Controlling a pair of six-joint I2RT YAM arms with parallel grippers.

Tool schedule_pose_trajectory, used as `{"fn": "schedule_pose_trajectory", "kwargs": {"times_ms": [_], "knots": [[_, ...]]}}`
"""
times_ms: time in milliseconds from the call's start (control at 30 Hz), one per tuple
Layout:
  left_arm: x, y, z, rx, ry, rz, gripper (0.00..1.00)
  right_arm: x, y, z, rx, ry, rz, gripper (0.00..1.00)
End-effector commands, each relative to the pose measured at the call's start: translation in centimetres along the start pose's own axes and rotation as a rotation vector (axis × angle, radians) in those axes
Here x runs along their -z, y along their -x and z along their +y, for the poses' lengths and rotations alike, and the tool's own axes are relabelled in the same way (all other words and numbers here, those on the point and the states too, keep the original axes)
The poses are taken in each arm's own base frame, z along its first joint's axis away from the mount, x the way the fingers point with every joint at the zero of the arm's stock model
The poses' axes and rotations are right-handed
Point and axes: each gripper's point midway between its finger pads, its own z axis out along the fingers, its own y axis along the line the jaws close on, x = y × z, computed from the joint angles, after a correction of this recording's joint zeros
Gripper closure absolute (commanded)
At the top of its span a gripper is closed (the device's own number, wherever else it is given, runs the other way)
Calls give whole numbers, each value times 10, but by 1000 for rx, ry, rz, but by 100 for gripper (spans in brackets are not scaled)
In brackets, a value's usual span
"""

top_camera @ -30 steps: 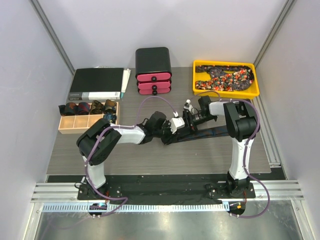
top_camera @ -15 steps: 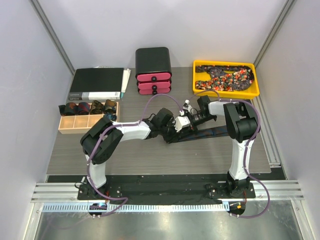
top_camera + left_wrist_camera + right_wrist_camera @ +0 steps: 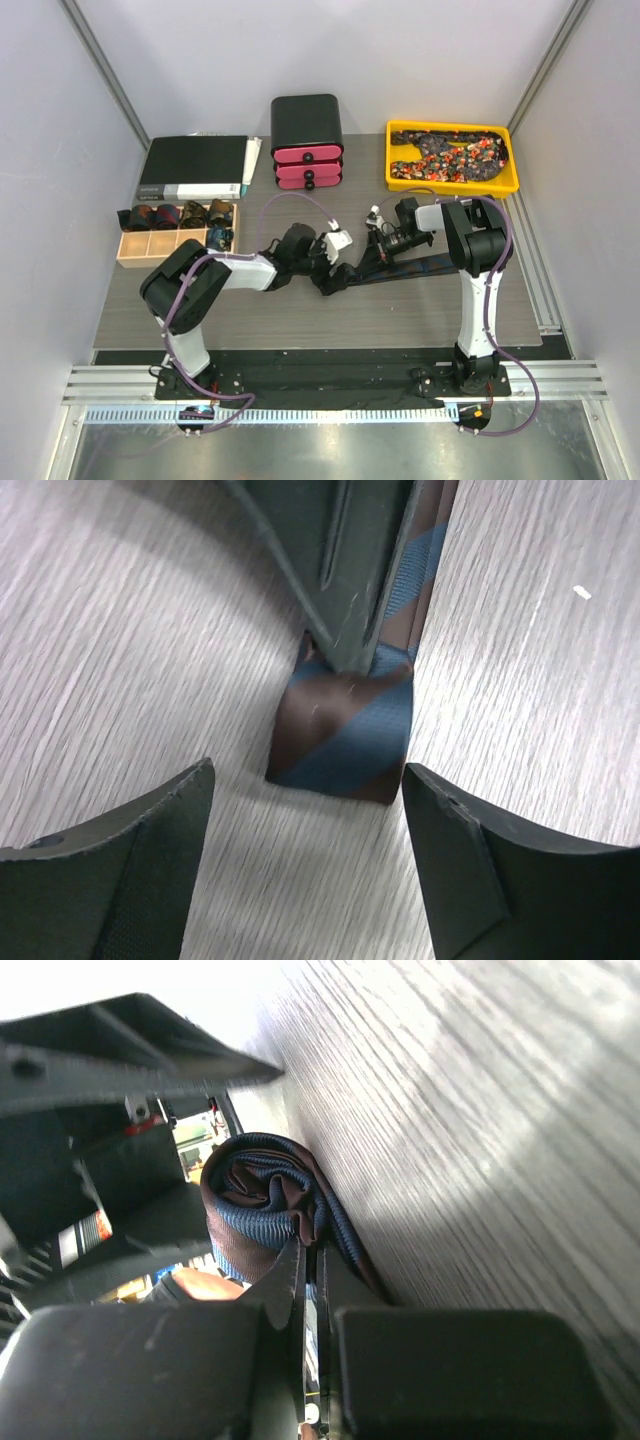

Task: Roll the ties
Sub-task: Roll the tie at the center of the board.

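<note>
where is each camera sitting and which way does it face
top external: above and behind the arms, looking down on the table; both arms show, bases at the bottom.
left wrist: on the left arm, looking down past the open left gripper at the striped end of a tie.
right wrist: on the right arm, looking low along the table; the right gripper is shut on a bunched part of the tie.
shared: top and left wrist both show the tie on the table.
</note>
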Motion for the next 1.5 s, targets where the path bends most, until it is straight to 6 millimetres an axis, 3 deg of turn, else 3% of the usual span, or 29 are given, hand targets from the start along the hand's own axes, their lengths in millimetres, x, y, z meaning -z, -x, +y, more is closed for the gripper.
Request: {"fn": "schedule_pose_trajectory", "kwargs": {"times_ms": [0, 100, 267, 333, 400, 467, 600, 700, 833, 967, 1067, 1333, 1367, 1400, 1433, 1467], "knots": [[1, -2, -13, 108, -70, -126, 21, -8, 3, -37, 17, -117, 4, 99], [-8, 8, -13, 119, -86, -201, 17, -9, 1, -39, 16, -117, 5, 99], [-26, 7, -19, 62, -107, -220, 20, -10, -1, -40, 12, -115, 7, 99], [-31, 2, -13, 51, -71, -191, 37, -9, 2, -38, 17, -112, 2, 99], [-32, -22, -12, 42, -53, -70, 57, -6, 6, -31, 30, -110, -9, 99], [-28, -23, -11, 16, -48, -21, 65, -3, 11, -25, 42, -114, -22, 95], [-11, -49, -24, -48, -102, 111, 76, 13, 29, 1, 75, -105, -58, 74], [-7, -59, -26, -74, -93, 171, 78, 30, 35, 20, 102, -102, -82, 58], [-6, -72, -26, -116, -77, 263, 78, 44, 22, 38, 99, -97, -71, 48], [-11, -81, -22, -124, -58, 342, 78, 44, 9, 49, 94, -68, -65, 48], [-13, -84, -20, -122, -50, 365, 77, 36, -2, 45, 79, -78, -49, 48], [-14, -98, -24, -167, -67, 440, 72, 15, -2, 25, 94, -144, -41, 51], [-14, -100, -24, -170, -66, 447, 72, 14, -1, 21, 93, -152, -40, 55], [-14, -100, -24, -172, -66, 457, 71, 13, -1, 18, 96, -161, -40, 74], [-13, -101, -23, -171, -61, 461, 71, 13, -1, 13, 88, -175, -39, 86], [-13, -101, -21, -172, -50, 465, 70, 14, -3, 6, 75, -194, -38, 89]]}}
